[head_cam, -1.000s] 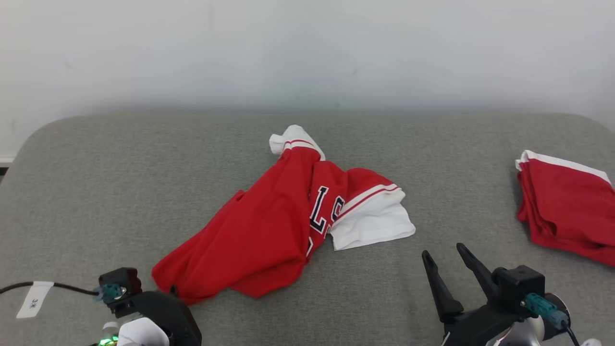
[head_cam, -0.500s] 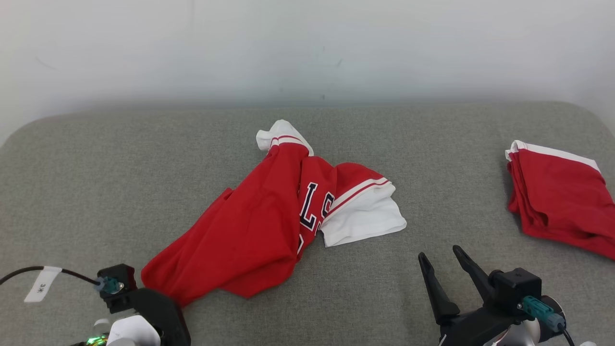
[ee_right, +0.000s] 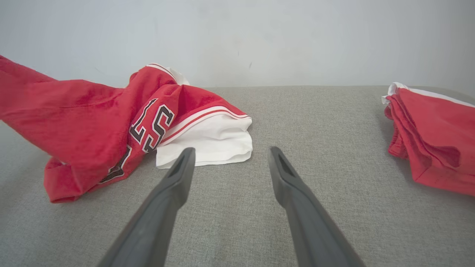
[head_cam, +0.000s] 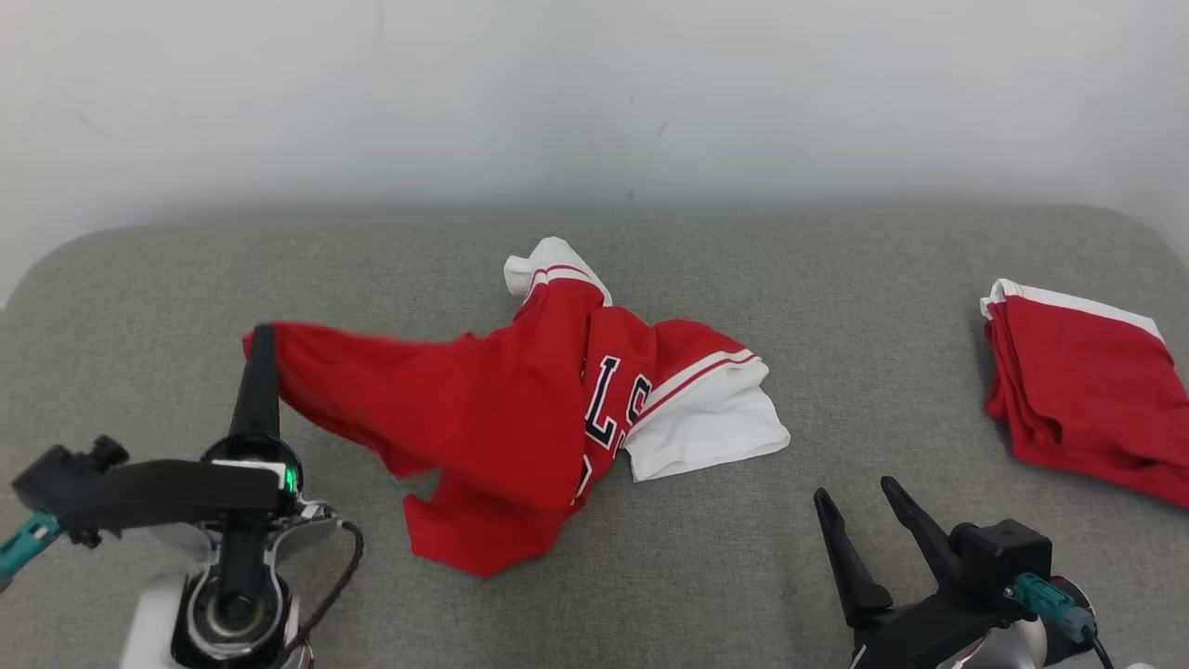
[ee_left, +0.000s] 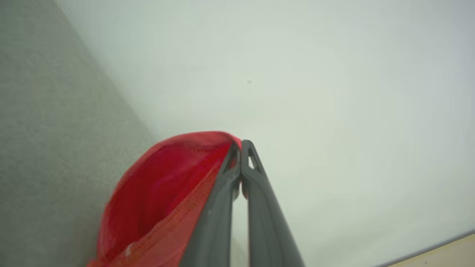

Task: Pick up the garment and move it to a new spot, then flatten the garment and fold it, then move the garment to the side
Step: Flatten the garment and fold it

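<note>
Fingers [head_cam: 255,390] of left hand [head_cam: 261,333] tight on raised corner of garment [head_cam: 502,409]; right hand [head_cam: 855,488] low, wide open.

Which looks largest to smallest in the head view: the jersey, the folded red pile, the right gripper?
1. The jersey, clearly largest.
2. The folded red pile and the right gripper: about alike; both run off the frame, and the gripper is nearer the camera, so unranked.

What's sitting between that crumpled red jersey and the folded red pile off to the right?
Nothing but bare grey cushion; the head view shows it between the jersey and the folded pile.
</note>
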Tool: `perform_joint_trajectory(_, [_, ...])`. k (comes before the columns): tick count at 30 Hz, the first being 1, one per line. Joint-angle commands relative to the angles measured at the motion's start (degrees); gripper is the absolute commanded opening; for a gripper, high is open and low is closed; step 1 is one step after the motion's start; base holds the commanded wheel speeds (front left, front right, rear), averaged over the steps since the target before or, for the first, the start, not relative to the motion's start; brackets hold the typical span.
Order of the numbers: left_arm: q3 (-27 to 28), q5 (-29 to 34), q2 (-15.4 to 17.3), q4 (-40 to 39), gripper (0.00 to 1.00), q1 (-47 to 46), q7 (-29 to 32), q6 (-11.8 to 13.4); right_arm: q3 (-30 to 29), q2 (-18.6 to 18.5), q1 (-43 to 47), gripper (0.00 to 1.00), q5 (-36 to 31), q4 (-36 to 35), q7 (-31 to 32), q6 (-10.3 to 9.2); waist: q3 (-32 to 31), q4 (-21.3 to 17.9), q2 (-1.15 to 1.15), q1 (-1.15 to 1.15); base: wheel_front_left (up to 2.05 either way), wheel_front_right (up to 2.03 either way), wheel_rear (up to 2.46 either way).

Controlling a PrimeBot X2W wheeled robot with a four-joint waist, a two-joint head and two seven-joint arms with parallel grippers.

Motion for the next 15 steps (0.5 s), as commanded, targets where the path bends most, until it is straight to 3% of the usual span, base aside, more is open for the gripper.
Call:
perform_joint_trajectory(1, [1.54, -5.35, -0.98, -3.34, 0.0, 0.49, 1.67, -1.78, -0.34, 0.2, 0.38, 1.0, -0.35, -0.18, -0.09, -0.11, -0.52, 0.55, 0.0, 0.0, 0.0, 0.0, 0.0])
perform_joint_trajectory(6, [4.54, -19.24, -2.5, -12.15, 0.0, 2.78, 5.3, -3.66, -0.91, -0.01, 1.38, 1.0, -0.44, -0.56, 0.01, -0.11, -1.21, 1.85, 0.0, 0.0, 0.0, 0.0, 0.0])
perform_joint_trajectory(11, [3.08, -22.85, -2.66, -17.17, 0.0, 4.72, 8.19, -3.39, -0.41, -0.1, 1.02, 1.0, -0.34, -0.66, 0.21, -0.11, -1.69, 2.43, 0.0, 0.0, 0.0, 0.0, 0.0])
perform_joint_trajectory(15, [-0.14, -20.52, 0.63, -20.55, 0.0, 11.84, 12.39, -0.43, -0.05, -0.03, 1.23, 1.0, -0.02, -0.7, 0.26, -0.11, -1.68, 2.32, 0.0, 0.0, 0.0, 0.0, 0.0])
